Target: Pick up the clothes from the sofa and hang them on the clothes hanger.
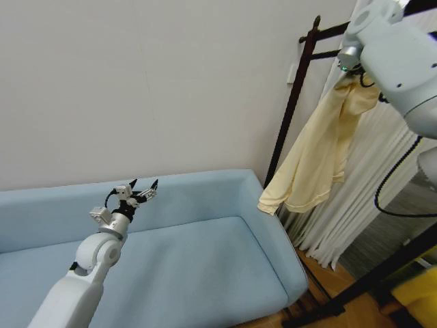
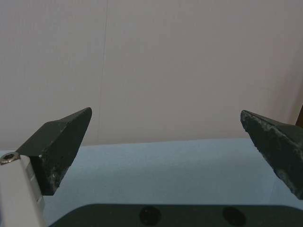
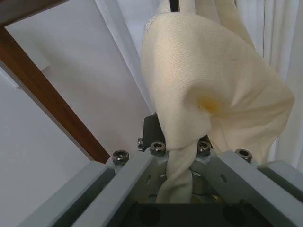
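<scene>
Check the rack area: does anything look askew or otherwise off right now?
Yes. The yellow garment hangs bunched and lopsided from the right gripper beside the rack. It is twisted into a rope where the gripper clamps it, with one sleeve dangling low. The left gripper hovers open above the sofa.

The right end effector (image 3: pixel 181 150) grips cream garment (image 3: pixel 208 80) beside wooden rail (image 3: pixel 52 104).

Plain white wall (image 1: pixel 171 82), pale curtains (image 1: pixel 369 184), wooden floor (image 1: pixel 326 272).
</scene>
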Robot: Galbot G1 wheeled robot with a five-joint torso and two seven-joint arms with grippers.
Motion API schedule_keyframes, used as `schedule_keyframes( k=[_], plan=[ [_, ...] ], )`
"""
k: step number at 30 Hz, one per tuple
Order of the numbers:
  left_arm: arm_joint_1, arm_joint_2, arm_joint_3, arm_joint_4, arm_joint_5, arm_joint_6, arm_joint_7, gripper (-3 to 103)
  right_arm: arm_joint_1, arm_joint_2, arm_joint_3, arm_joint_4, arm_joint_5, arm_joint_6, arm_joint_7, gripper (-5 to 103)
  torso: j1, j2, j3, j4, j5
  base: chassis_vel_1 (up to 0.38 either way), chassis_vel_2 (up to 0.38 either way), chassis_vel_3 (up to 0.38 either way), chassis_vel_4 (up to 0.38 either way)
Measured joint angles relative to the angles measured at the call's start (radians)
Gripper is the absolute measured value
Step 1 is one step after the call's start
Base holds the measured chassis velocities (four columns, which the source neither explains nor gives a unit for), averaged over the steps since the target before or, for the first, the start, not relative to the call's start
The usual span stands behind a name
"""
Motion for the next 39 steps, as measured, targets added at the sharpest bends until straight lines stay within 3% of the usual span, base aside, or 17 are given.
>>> schedule_keyframes(
  k=[17,36,38,39],
  plan=[
    [0.001,-0.001,0.010,-0.001,0.012,-0.002,0.011,100,-0.025,-0.085,-0.002,0.059,0.010,-0.013,0.012,1,0.000,0.000,0.000,0.0000,0.0001,0.000,0.000,0.000,0.000],
    [0.013,-0.018,-0.004,-0.006,0.023,-0.006,0.030,100,-0.054,-0.128,-0.017,0.156,-0.009,-0.015,0.030,1,0.000,0.000,0.000,-0.0002,0.0002,0.000,0.000,0.000,0.000],
    [0.012,-0.023,-0.005,-0.007,0.023,-0.006,0.031,100,-0.054,-0.128,-0.023,0.158,-0.025,-0.021,0.022,11,0.000,0.000,0.000,-0.0001,0.0003,0.000,0.000,0.000,0.000],
    [0.012,-0.023,-0.005,-0.007,0.023,-0.006,0.031,100,-0.054,-0.128,-0.023,0.158,-0.025,-0.021,0.022,11,0.000,0.000,0.000,-0.0001,0.0003,0.000,0.000,0.000,0.000]
  ],
)
